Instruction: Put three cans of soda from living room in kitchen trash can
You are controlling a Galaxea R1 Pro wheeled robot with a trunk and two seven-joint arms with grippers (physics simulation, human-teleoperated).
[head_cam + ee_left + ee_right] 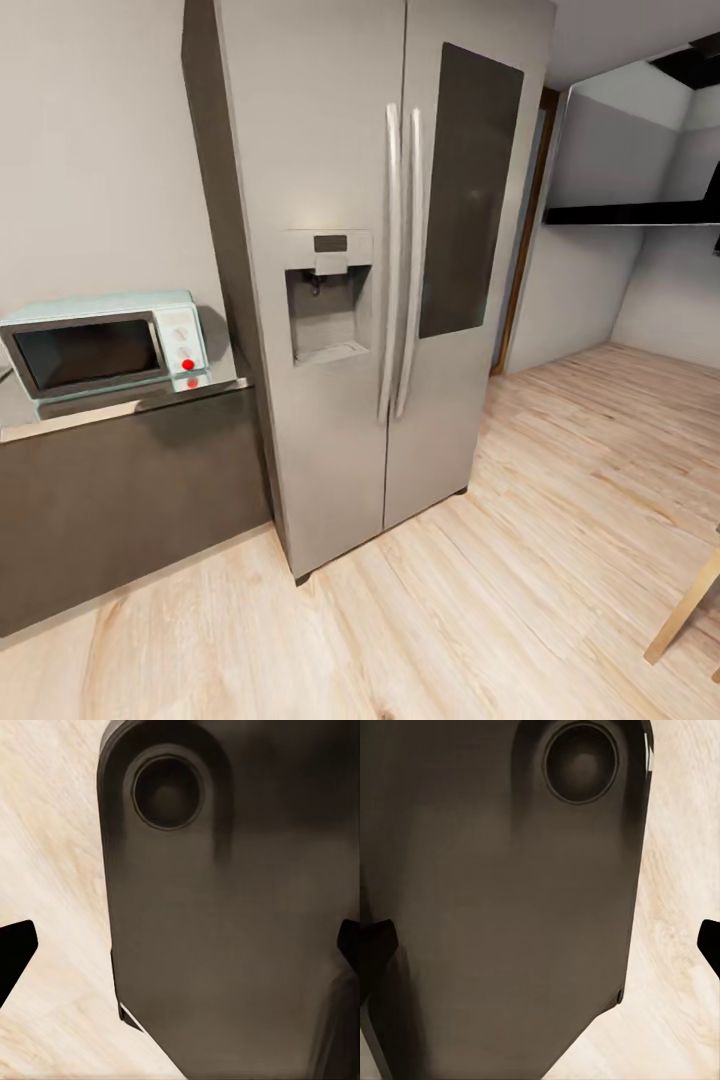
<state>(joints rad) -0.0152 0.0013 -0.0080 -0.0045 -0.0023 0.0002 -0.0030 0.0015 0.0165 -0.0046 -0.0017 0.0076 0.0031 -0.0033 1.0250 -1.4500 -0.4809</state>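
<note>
You are facing the kitchen, with pale wood floor (560,520) spreading from the near edge out to the far right. The tall steel two-door fridge (370,250) stands in the middle, doors closed, its two long handles side by side and a water dispenser (328,300) set into the left door. Left of it runs a dark cabinet (120,500) with a grey top, and on that top sits the pale teal microwave (105,345), just beside the fridge. A pale wooden leg (685,610) pokes in at the near right.

At your left gripper (180,952), the dark fingertips sit spread wide apart, nothing between them, a dark robot body panel (225,907) beyond. Your right gripper (540,952) is likewise spread and empty, over its own dark panel (510,907) and floor.
</note>
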